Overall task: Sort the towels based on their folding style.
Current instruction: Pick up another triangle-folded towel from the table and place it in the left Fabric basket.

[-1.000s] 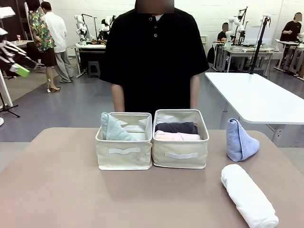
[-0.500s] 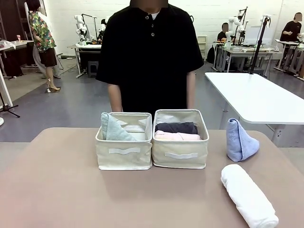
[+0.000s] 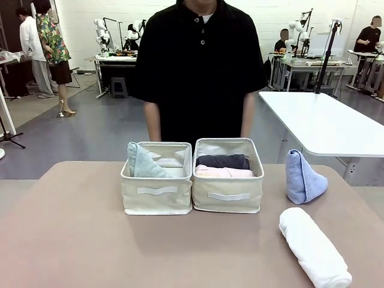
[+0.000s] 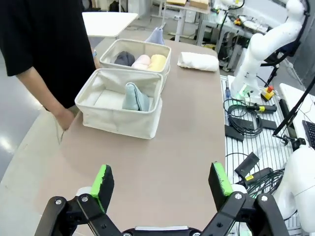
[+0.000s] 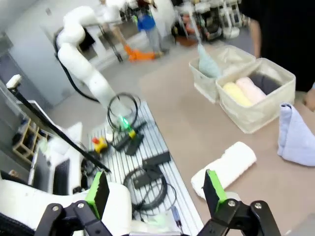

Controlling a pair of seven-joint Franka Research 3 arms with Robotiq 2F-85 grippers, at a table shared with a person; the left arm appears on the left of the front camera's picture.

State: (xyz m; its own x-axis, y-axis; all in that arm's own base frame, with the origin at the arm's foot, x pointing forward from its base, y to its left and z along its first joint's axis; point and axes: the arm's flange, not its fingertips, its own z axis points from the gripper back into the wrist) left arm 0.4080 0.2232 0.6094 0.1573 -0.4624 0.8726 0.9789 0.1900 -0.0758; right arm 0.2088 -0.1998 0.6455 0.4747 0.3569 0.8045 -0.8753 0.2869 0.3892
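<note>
Two beige baskets stand mid-table. The left basket [image 3: 157, 191] holds a pale teal cone towel [image 3: 143, 162]. In the right basket [image 3: 228, 192] lie a dark grey roll [image 3: 222, 161] and a pale pink roll [image 3: 223, 172]; a yellow roll [image 4: 157, 62] lies beside them. A light blue cone towel [image 3: 303, 177] stands on the table to the right. Nearer me lies a white roll [image 3: 313, 246]. My left gripper [image 4: 161, 182] is open above the table's left end. Off the table's right side, my right gripper [image 5: 156, 191] is open above the arm's base, near the white roll [image 5: 224, 168].
A person in a black shirt [image 3: 195, 72] stands at the far edge behind the baskets, a hand [image 4: 64, 118] at the table's rim. Cables and boxes [image 5: 147, 162] lie on a slatted base beside the table. A white table [image 3: 324, 123] stands to the right.
A black gripper with a green pad at the front view's left edge has gone from the picture. The person has shifted slightly to the right. The towels have not moved.
</note>
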